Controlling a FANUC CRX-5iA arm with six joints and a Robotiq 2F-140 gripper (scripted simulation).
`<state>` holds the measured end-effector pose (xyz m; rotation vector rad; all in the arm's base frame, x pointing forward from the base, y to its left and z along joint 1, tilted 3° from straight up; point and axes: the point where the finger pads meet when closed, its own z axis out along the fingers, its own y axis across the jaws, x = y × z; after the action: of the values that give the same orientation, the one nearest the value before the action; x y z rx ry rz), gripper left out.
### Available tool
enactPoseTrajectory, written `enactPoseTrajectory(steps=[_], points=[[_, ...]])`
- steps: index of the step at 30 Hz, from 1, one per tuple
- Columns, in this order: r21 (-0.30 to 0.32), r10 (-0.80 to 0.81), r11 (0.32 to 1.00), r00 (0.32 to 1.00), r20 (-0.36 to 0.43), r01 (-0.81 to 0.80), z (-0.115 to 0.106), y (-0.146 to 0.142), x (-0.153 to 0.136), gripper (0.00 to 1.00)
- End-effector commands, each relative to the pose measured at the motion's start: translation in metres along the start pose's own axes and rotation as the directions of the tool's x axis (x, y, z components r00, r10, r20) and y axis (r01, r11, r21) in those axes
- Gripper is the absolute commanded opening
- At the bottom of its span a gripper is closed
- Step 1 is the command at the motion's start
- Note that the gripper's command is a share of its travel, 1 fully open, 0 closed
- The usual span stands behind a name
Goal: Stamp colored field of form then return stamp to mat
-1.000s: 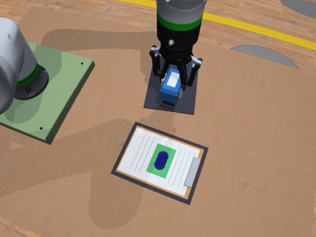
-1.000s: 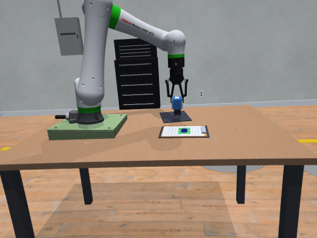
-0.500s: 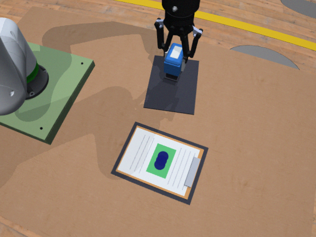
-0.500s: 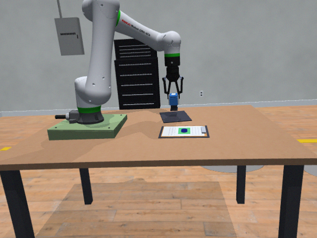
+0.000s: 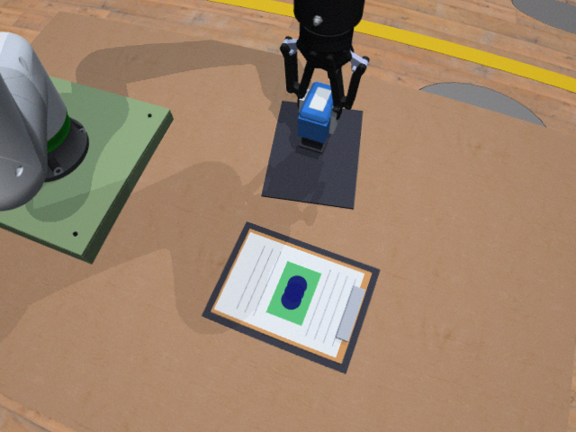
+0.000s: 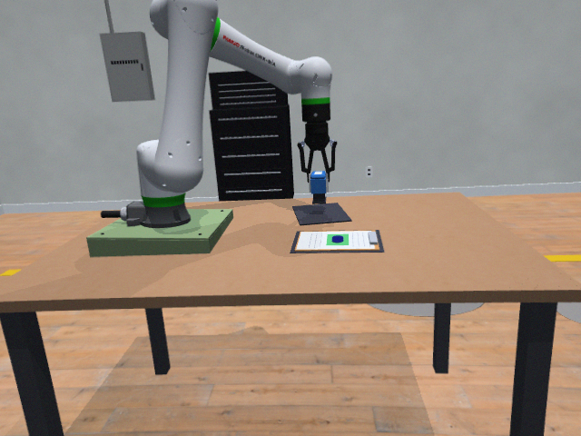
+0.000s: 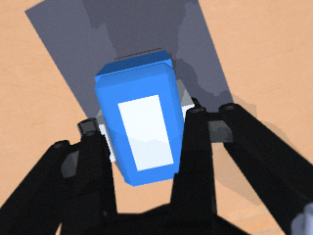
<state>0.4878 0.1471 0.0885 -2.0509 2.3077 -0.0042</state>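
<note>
The blue stamp [image 5: 316, 116] with a white label on top hangs over the dark mat [image 5: 313, 156], held between my gripper's [image 5: 324, 109] black fingers. In the exterior view the stamp [image 6: 317, 183] looks to be a little above the mat [image 6: 321, 213]. The wrist view shows the stamp [image 7: 141, 129] clamped between both fingers, over the mat's [image 7: 142, 54] near part. The form [image 5: 292, 295] on its clipboard lies nearer the front; its green field [image 5: 293, 292] carries a dark blue mark [image 5: 293, 292]. The form also shows in the exterior view [image 6: 337, 240].
The robot's base stands on a green plate [image 5: 88, 167] at the left of the table. A grey clip [image 5: 351, 312] sits at the form's right end. The table's edge runs along the right and front.
</note>
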Motion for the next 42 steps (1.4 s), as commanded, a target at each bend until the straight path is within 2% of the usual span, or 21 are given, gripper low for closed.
enactPoseTrajectory(steps=[1, 17, 31, 42], points=[[0.000, 0.000, 1.000, 1.000, 0.000, 0.000, 0.000, -0.001, 0.006, 0.20], [0.000, 0.000, 1.000, 1.000, 0.000, 0.000, 0.002, -0.001, 0.008, 0.20], [0.000, 0.000, 1.000, 1.000, 0.000, 0.000, 0.031, -0.001, 0.008, 0.20], [0.000, 0.000, 1.000, 1.000, 0.000, 0.000, 0.039, -0.001, 0.008, 0.20]])
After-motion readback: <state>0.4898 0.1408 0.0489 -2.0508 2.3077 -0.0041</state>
